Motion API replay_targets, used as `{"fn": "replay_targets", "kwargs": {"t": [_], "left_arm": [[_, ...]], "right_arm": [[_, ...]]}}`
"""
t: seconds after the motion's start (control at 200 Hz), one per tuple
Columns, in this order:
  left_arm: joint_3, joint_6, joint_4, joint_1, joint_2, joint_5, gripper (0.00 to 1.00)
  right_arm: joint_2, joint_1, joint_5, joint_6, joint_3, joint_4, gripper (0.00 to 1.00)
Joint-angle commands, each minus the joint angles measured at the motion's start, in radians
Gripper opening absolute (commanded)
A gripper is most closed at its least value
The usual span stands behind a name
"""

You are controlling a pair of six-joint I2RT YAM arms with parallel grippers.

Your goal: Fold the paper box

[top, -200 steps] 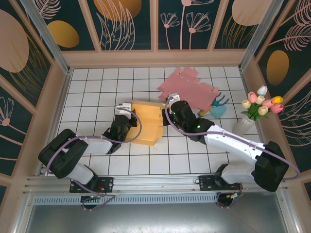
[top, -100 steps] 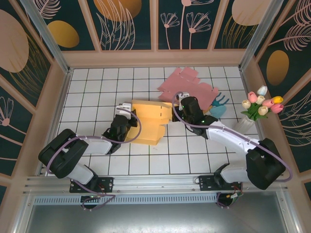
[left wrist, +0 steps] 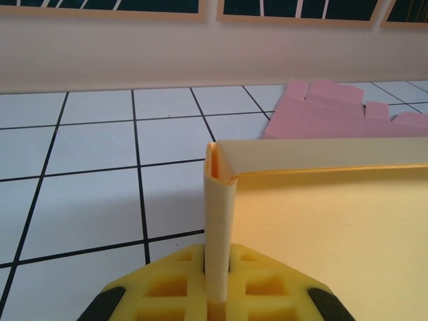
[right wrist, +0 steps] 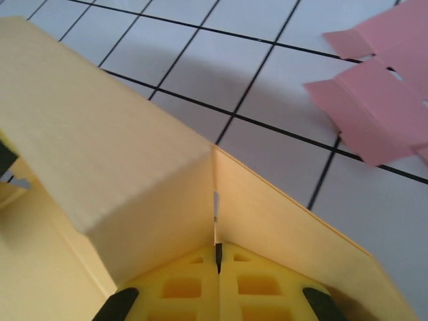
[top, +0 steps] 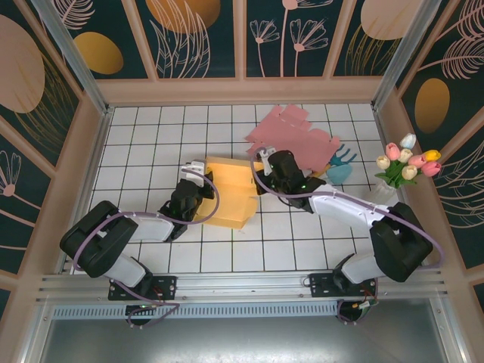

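The yellow paper box (top: pixel 229 190) lies half folded on the white tiled table, between my two arms. My left gripper (top: pixel 200 180) is at its left edge. In the left wrist view the left gripper (left wrist: pixel 221 262) is shut on an upright folded flap (left wrist: pixel 219 221) at the box's corner, with the box wall (left wrist: pixel 328 221) running off to the right. My right gripper (top: pixel 262 166) is at the box's right end. In the right wrist view the right gripper (right wrist: pixel 217 254) is shut on the paper at the seam where two box panels (right wrist: pixel 120 154) meet.
A flat pink paper sheet (top: pixel 293 138) lies just behind the box, and also appears in the wrist views (left wrist: pixel 334 114) (right wrist: pixel 381 114). A blue object (top: pixel 340 171) and a vase of tulips (top: pixel 401 168) stand at the right. Wooden walls (top: pixel 242 91) ring the table.
The right gripper has moved down a little, still at the box's right corner. The left gripper has kept its grip and place.
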Motion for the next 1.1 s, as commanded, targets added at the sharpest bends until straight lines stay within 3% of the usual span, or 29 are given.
{"fn": "replay_targets", "kwargs": {"t": [0.0, 0.1, 0.32, 0.45, 1.096], "left_arm": [[0.008, -0.007, 0.062, -0.020, 0.007, 0.050, 0.00], [0.003, -0.009, 0.066, -0.022, 0.011, 0.029, 0.00], [0.000, -0.025, 0.052, -0.023, 0.019, -0.093, 0.00], [-0.006, -0.038, 0.062, -0.023, 0.026, -0.102, 0.00], [-0.006, -0.082, 0.073, -0.023, 0.027, -0.168, 0.00]], "right_arm": [[0.004, 0.012, -0.044, -0.013, 0.030, 0.097, 0.00], [-0.005, 0.016, -0.028, -0.004, 0.017, 0.120, 0.00], [-0.045, 0.003, 0.150, 0.055, -0.090, 0.083, 0.00], [-0.066, -0.025, 0.203, 0.081, -0.150, 0.080, 0.00], [0.025, -0.048, 0.137, 0.163, -0.190, 0.142, 0.00]]}}
